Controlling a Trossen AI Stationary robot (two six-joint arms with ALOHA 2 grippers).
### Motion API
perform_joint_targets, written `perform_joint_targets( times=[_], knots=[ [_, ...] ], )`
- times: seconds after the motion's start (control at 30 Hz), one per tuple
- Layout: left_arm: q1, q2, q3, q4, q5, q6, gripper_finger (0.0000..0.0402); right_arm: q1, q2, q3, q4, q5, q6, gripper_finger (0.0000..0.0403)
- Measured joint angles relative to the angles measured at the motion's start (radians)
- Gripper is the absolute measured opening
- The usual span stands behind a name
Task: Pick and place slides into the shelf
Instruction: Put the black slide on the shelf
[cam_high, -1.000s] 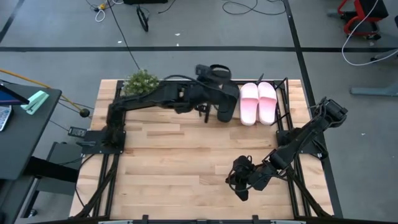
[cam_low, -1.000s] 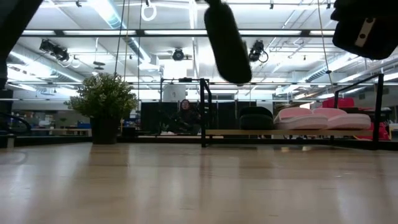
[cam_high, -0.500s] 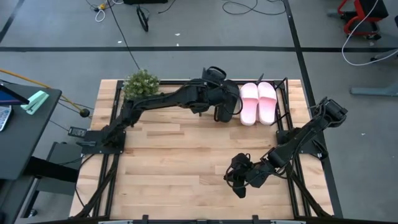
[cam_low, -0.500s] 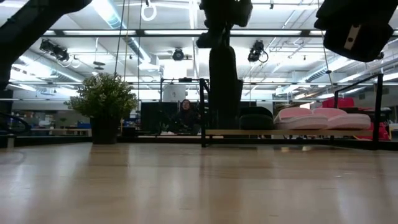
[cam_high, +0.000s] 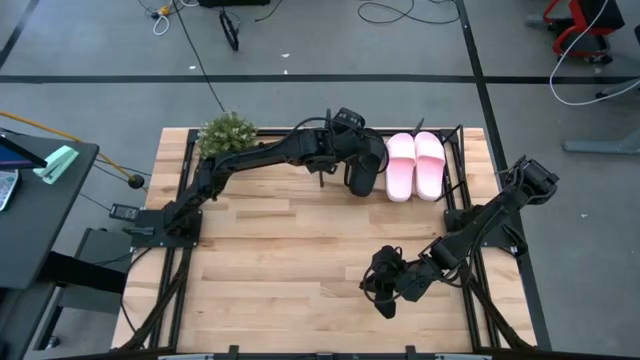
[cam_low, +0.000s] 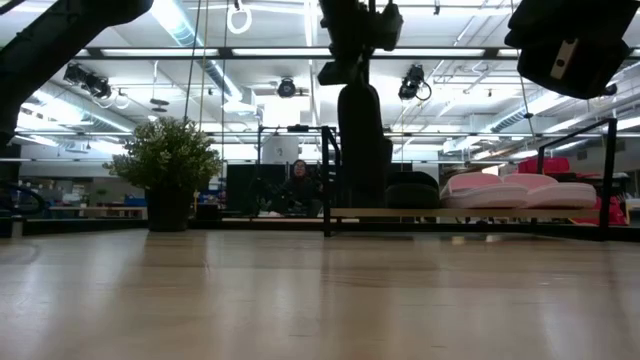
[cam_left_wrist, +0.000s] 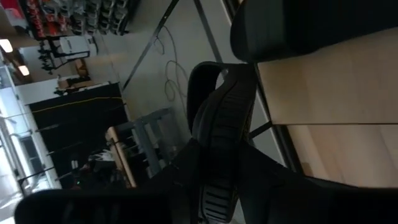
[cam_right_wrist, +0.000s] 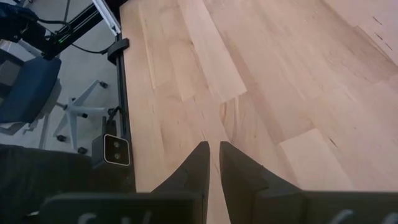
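- The plant (cam_high: 227, 132) stands at the bench's (cam_high: 250, 260) far left corner, clear of the work.
- The left hand (cam_high: 350, 150) reaches across to the shelf (cam_high: 455, 140), gripping a black slide (cam_high: 362, 172) that hangs on end over the board's left part.
- In the left wrist view the slide's ribbed sole (cam_left_wrist: 221, 155) runs between the fingers; another black slide (cam_left_wrist: 298, 25) already lies on the board.
- To do this well, I judge the hand should tip the slide flat and set it just beside its mate, sole down, letting go only once the sole is on the board.
- The pink slides (cam_high: 416, 165) sit side by side on the shelf's right part; avoid nudging them.
- The right hand (cam_high: 385, 290) waits low over the near right bench, fingers nearly closed on nothing.
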Motion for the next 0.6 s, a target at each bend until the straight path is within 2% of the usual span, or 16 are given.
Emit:
perform_joint_targets(
  times=[0.2, 0.37, 0.6],
  knots=[
    [0.000, 0.000, -0.001, -0.032, 0.064, -0.020, 0.0077, 0.000, 0.000, 0.000, 0.000, 0.000, -0.002, 0.0044],
    [0.000, -0.001, -0.119, -0.044, 0.070, -0.018, 0.0077, 0.000, 0.000, 0.000, 0.000, -0.001, -0.009, 0.0044],
    [-0.021, 0.000, -0.330, 0.042, 0.036, 0.008, 0.0077, 0.000, 0.000, 0.000, 0.003, -0.001, -0.009, 0.0044]
  ],
)
